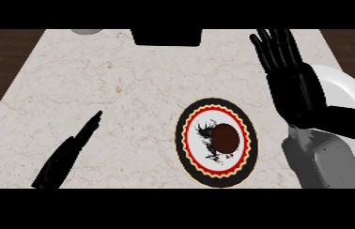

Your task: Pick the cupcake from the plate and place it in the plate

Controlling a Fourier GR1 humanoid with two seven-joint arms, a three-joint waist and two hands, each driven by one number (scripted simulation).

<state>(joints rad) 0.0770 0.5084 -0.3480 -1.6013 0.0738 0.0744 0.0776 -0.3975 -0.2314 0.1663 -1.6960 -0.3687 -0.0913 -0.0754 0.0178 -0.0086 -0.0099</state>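
Head view: cupcake [225,137] sits on patterned plate [216,141], right hand [297,85] fingers straight, no writing legible.

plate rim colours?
Head view: plate rim black, then red-and-yellow scalloped ring, white centre.

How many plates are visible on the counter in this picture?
2: a black-rimmed, red-and-yellow patterned round plate at centre-right holding the brown cupcake, and a plain white plate at the right edge, mostly hidden behind the right hand.
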